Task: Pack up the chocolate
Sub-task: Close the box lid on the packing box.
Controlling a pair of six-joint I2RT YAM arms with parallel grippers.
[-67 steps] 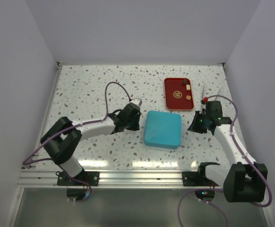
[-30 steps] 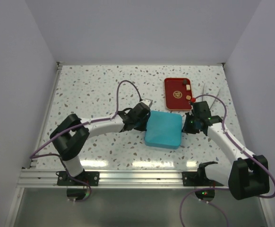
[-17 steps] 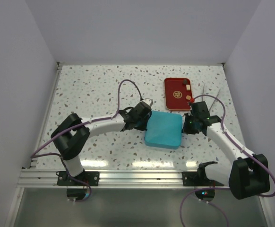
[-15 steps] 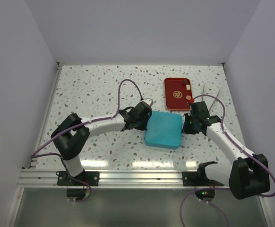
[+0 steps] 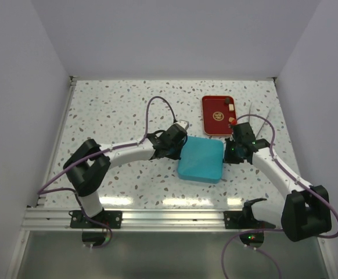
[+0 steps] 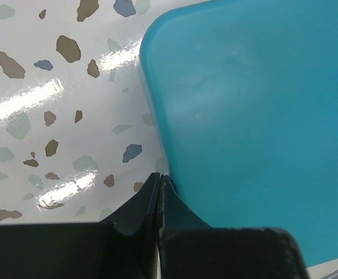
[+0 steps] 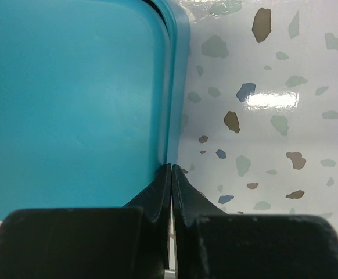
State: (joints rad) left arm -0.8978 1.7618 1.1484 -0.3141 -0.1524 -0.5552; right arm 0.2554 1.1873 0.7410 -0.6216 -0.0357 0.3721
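Teal rounded-square plastic box (image 5: pixel 200 159), lid on, sits mid speckled tabletop (image 5: pixel 111 110), nearer the near edge. Left tool (image 6: pixel 159 179) has its fingers pressed together, holding nothing, tips at the box's left side. Right tool (image 7: pixel 172 170) is likewise closed and empty, tips against the lid seam on the right side. Small chocolate pieces (image 5: pixel 231 107), three visible, lie on a red rectangular tray (image 5: pixel 209 103) toward the far right corner, just beyond the box.

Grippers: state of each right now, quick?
Left gripper: closed, holding nothing, tips at the teal box edge.
Right gripper: closed, holding nothing, tips at its opposite edge.
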